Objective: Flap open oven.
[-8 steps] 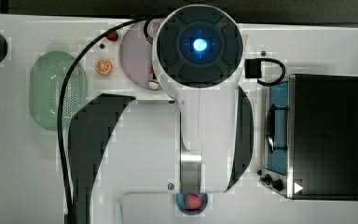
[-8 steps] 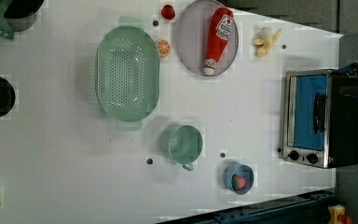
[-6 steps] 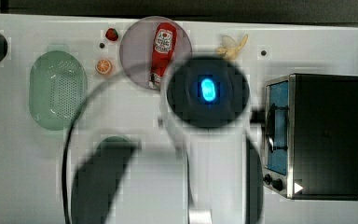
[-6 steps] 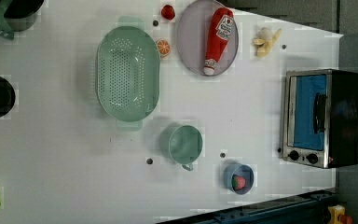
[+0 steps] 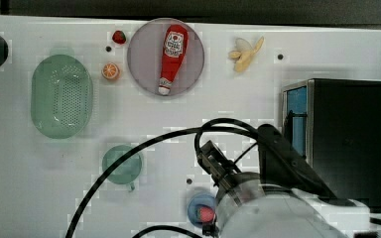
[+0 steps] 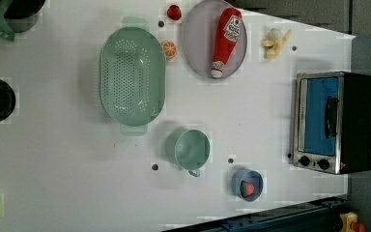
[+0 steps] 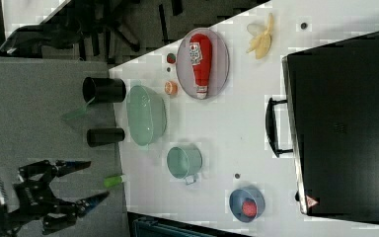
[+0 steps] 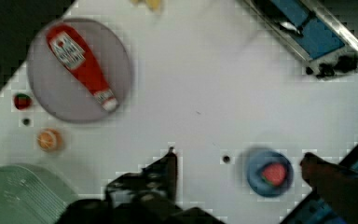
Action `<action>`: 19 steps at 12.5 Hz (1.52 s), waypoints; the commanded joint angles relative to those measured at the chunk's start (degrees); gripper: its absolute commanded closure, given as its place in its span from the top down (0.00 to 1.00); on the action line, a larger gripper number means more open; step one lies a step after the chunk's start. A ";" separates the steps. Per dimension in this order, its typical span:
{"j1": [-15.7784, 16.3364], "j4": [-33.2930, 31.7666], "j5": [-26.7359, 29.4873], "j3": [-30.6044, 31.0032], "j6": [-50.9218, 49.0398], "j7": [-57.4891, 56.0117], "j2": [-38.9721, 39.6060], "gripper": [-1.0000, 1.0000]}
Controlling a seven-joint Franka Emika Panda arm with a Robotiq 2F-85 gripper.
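White table [image 6: 53, 159] beside grey floor [image 7: 39, 89]

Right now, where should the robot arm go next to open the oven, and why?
Probably toward the oven, bringing the gripper to the black bar handle on the blue glass door. The door looks shut, and in the wrist view the gripper hangs above bare table near the blue bowl, away from the handle.

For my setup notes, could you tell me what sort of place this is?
Probably a lab tabletop staged as a toy kitchen: a toaster oven, a green colander and a ketchup bottle on a plate.
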 commanded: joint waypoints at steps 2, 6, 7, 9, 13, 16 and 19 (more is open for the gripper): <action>0.12 -2.44 0.30 0.84 -0.55 3.82 4.30 0.46; 0.03 -4.33 -0.17 0.07 -0.32 2.47 4.54 0.17; 0.02 -4.90 -0.18 -0.31 -0.15 0.09 4.81 0.17; -0.02 -5.77 -0.53 -1.36 1.22 -6.94 5.59 0.17; -0.37 -9.51 -2.86 -4.77 9.27 -22.53 7.12 0.17; -0.45 -13.59 -2.98 -8.50 17.10 -34.26 7.44 0.17; -0.55 -16.87 -3.34 -12.05 22.03 -42.00 8.62 0.17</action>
